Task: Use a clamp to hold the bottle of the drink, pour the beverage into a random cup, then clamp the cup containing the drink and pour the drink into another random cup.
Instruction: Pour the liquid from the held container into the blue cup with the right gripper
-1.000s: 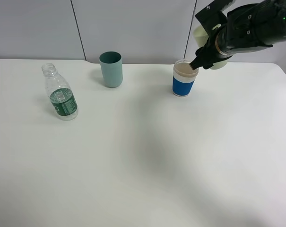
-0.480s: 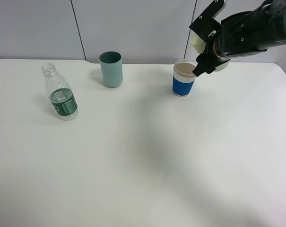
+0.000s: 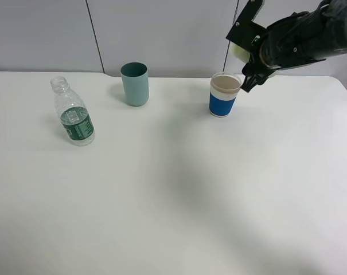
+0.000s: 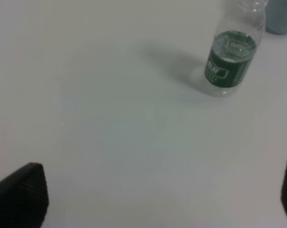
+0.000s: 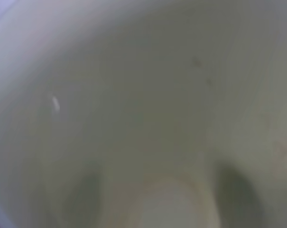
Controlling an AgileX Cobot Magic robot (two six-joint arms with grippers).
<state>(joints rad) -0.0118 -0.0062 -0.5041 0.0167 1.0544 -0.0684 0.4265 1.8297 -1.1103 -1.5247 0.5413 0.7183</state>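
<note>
From the high camera, the white table (image 3: pixel 173 195) carries three upright things. The bottle (image 3: pixel 73 112), uncapped, stands at nine o'clock. The teal cup (image 3: pixel 134 84) stands at eleven o'clock. The white cup with the blue band (image 3: pixel 223 95) stands at one o'clock. The right pincer (image 3: pixel 249 83) hangs just off that cup's rim, on its two o'clock side, with its tip near the lip. It is pressed together on the pale yellow-green tumbler (image 3: pixel 237 52), which is lifted clear of the table, tipped, and mostly hidden behind the black arm. No liquid can be made out.

In the left wrist view, the left pincer (image 4: pixel 155 197) is spread wide above bare table, holding nothing. The bottle (image 4: pixel 231 57) stands well ahead of it, and the teal cup (image 4: pixel 282 16) stands beyond the bottle.

In the right wrist view, the blurred inside wall of the tumbler (image 5: pixel 143 104) fills the whole frame.
</note>
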